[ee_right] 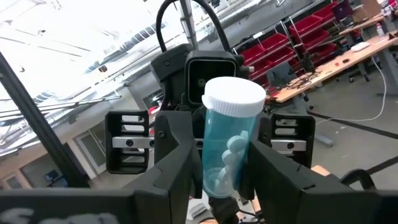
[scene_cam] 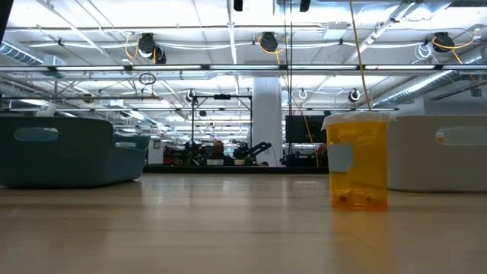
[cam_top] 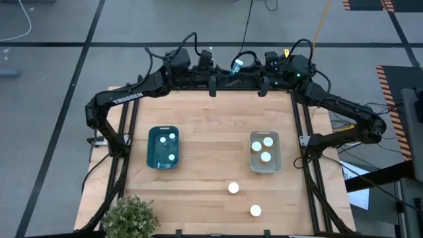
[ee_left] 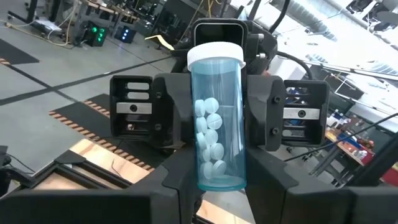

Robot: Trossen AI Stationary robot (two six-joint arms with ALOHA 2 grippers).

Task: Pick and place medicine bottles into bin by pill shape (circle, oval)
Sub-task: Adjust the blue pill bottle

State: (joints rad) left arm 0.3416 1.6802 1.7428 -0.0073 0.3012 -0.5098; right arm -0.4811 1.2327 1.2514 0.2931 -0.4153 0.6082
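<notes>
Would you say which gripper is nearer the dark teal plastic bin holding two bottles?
Left. The left gripper hangs behind the dark teal bin, rightward; the right gripper is farther right. Both clasp one blue pill bottle.

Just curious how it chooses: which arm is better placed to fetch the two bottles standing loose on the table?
Probably the right: both loose bottles sit right of centre, nearer the grey bin. For now the left pincer and right pincer both meet at the blue bottle.
</notes>
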